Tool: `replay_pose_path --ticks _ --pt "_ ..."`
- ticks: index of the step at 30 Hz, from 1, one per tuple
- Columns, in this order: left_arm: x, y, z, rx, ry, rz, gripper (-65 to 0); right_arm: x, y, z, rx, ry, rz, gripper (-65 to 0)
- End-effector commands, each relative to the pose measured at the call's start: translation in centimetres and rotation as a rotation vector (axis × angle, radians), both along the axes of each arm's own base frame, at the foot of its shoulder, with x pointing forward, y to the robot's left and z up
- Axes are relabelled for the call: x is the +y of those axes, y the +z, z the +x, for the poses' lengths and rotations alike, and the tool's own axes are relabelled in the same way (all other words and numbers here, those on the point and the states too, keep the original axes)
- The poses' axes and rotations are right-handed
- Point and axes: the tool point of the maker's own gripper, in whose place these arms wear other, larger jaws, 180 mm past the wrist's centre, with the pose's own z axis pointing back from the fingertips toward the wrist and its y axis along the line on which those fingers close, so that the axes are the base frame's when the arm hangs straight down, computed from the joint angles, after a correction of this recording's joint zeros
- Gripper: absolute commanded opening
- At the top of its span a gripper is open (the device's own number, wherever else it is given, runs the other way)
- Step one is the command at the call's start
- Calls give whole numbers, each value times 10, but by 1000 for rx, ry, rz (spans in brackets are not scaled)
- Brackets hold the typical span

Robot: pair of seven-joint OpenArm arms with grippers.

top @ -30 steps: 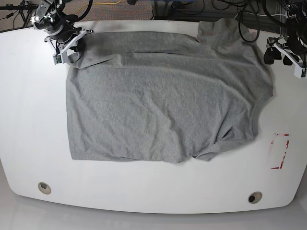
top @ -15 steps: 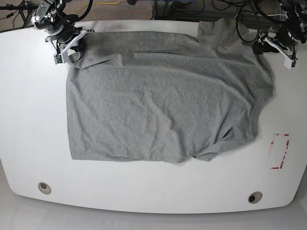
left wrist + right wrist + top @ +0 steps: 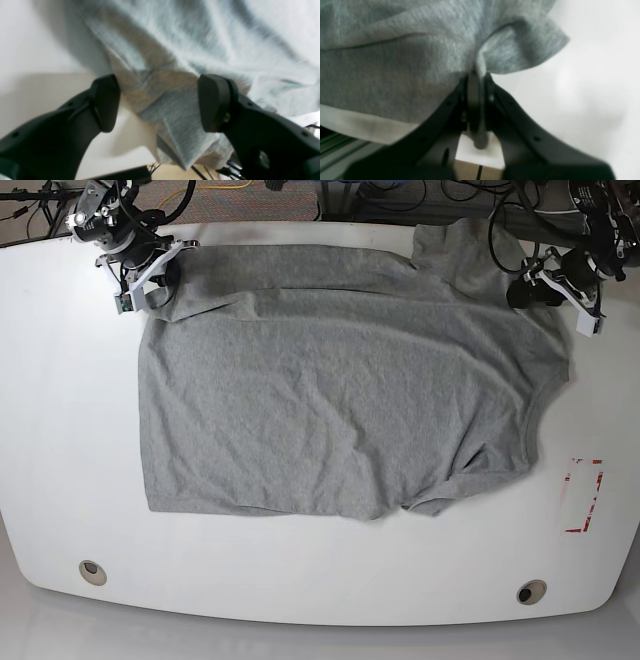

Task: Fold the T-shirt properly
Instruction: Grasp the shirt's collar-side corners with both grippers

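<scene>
T-shirt [image 3: 340, 390] in right gripper [image 3: 476, 77] (pinched)

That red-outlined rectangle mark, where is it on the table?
In the base view, the red-outlined rectangle mark sits near the white table's right edge, just right of the grey T-shirt's lower sleeve and apart from it.

The T-shirt [image 3: 340, 380] lies spread flat across the middle of the counter [image 3: 60, 460], one sleeve reaching the counter's far edge. The right claw [image 3: 150, 280] sits at the shirt's far corner on the base view's left, pinching a fold of cloth. The left claw [image 3: 528, 288] sits at the opposite far corner, on that view's right, its jaws apart astride the shirt's edge.
</scene>
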Motion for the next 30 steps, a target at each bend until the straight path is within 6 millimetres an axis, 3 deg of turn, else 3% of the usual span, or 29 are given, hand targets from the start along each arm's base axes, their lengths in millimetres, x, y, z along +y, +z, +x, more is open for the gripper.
replay_pose_path --ticks 1,5,9,13,20,30 --pt "-4 -18 -18 111 -38 20 -212 -4 -7 -16 77 19 -34 -629" --pt "-8 -18 -18 114 -54 17 -356 -5 -5 -15 71 19 -39 -629" --pt "-8 -19 -19 119 -54 17 -589 -6 2 -13 54 26 -57 -629" --pt "-7 -20 -29 150 -64 22 -612 -7 7 -15 51 35 -73 -631" --pt "-1 9 -37 71 -178 123 -614 -7 16 -24 51 51 -101 -631" --pt "-5 46 -25 -19 -249 223 -614 0 23 -22 16 47 -55 -631"
